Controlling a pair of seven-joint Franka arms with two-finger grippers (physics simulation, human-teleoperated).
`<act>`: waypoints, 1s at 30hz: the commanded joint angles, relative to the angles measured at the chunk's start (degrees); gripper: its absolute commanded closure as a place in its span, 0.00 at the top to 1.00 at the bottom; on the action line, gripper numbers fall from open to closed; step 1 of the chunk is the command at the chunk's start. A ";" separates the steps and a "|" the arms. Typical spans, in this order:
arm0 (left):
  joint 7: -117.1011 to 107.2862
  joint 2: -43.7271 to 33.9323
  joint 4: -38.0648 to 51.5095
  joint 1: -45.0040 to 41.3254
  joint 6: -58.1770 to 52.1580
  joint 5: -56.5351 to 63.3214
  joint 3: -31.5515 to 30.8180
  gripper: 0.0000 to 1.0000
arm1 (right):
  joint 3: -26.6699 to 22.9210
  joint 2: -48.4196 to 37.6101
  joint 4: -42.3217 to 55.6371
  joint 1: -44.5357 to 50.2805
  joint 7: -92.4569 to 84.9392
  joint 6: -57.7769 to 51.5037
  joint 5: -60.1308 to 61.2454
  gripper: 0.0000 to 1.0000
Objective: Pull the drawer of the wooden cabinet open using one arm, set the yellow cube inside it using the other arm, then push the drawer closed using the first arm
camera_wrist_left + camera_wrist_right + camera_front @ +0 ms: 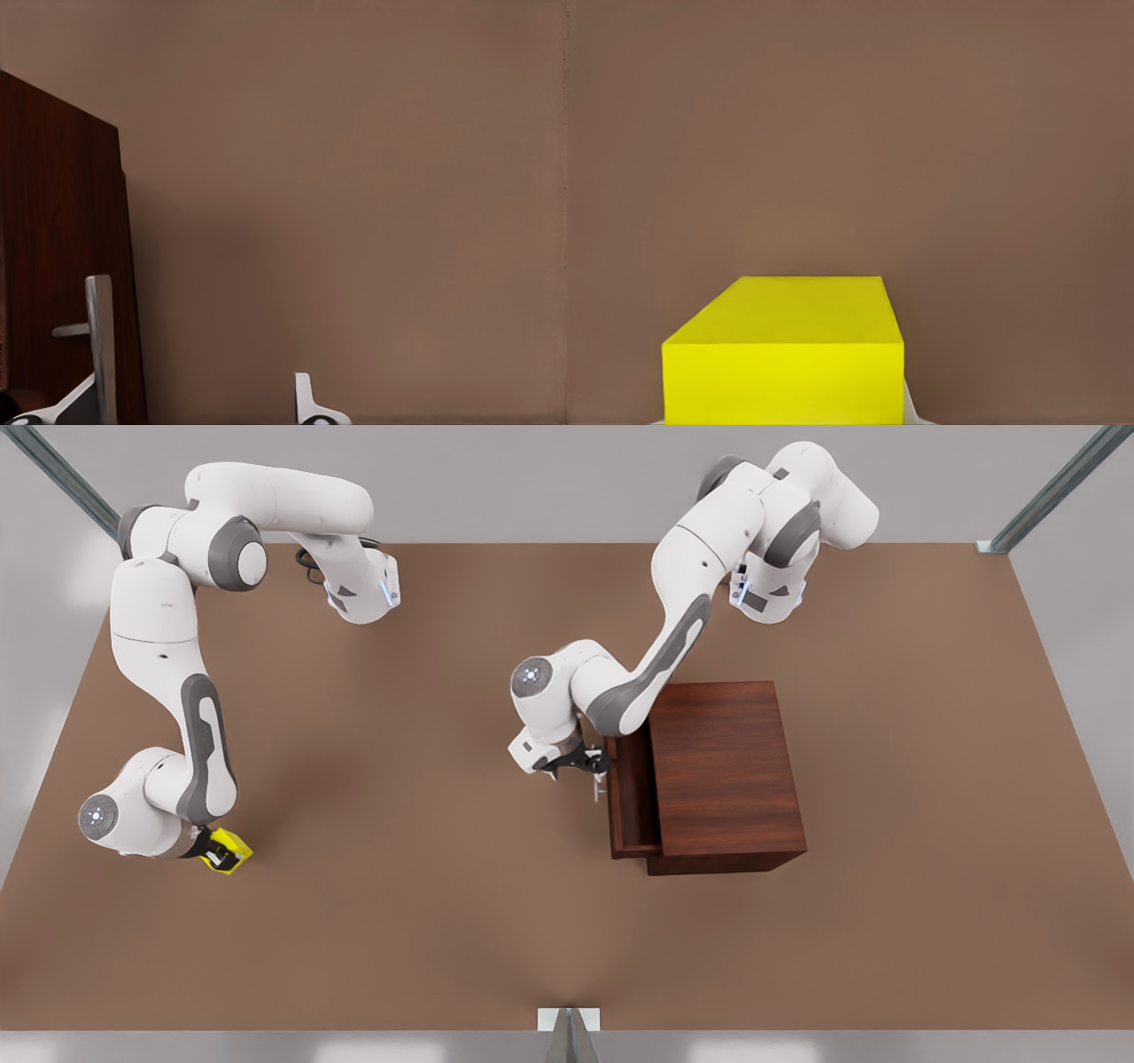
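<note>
The wooden cabinet (726, 771) stands right of the table's middle in the front view. Its drawer (634, 797) is pulled partly out toward the front view's left, and its inside shows. My left gripper (580, 762) hovers open at the drawer front. In the left wrist view the silver handle (100, 336) stands just by one of its fingers (304, 400), and nothing is clamped. At the front view's left, my right gripper (217, 856) is shut on the yellow cube (237, 844), low at the table. The cube (784, 354) fills the near part of the right wrist view.
The brown table (425, 797) stretches between the two arms. Metal frame posts (1045, 496) stand at the far corners, and a small bracket (569, 1020) sits at the near edge.
</note>
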 commanded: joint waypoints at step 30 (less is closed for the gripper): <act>20.37 -21.79 2.55 17.63 -33.43 -15.51 0.69 1.00 | 1.40 -9.38 15.42 10.68 25.44 -28.96 0.15 0.68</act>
